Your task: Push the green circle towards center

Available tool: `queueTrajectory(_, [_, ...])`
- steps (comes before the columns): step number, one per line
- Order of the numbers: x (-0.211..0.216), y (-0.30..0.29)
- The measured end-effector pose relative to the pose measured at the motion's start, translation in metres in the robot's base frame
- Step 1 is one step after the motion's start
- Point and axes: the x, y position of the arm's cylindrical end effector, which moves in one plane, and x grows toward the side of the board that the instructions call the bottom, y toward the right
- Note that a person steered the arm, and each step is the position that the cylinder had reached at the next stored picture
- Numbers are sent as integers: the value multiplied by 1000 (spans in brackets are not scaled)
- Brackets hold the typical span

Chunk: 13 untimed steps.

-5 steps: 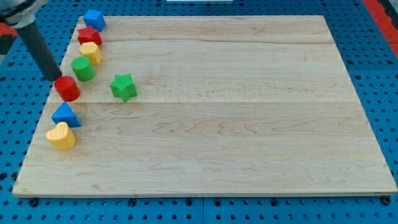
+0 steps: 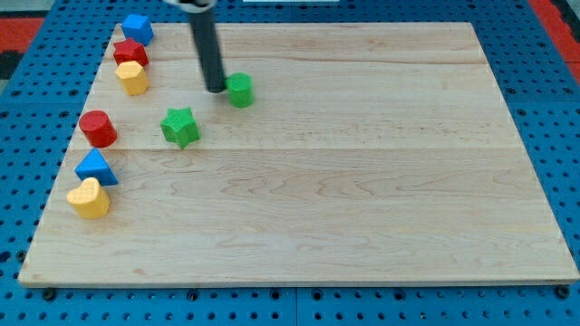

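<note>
The green circle [image 2: 240,90] is a short green cylinder on the wooden board [image 2: 362,181], in the upper left part, right of the other blocks. My tip [image 2: 216,90] rests on the board just left of the green circle, touching or nearly touching its left side. The dark rod rises from there toward the view's top.
A green star [image 2: 180,126] lies below and left of my tip. Along the board's left edge stand a blue block [image 2: 137,27], a red block [image 2: 130,52], a yellow block [image 2: 133,78], a red cylinder [image 2: 98,129], a blue triangle [image 2: 95,167] and a yellow heart [image 2: 89,198].
The green circle has moved right, from beside the yellow block to right of the green star. My tip has moved from the left edge near the red cylinder to the circle's left side.
</note>
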Motion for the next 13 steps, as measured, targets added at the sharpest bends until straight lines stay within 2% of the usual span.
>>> queueTrajectory(1, [-25,5])
queueTrajectory(2, [0,59])
queueTrajectory(4, [43,92])
queueTrajectory(5, [13,88])
queueTrajectory(6, [0,59])
queueTrajectory(7, [35,61])
queueTrajectory(8, [50,73])
queueTrajectory(10, [58,73])
queueTrajectory(11, [29,79])
queueTrajectory(12, [8,39])
queueTrajectory(13, [9,-41])
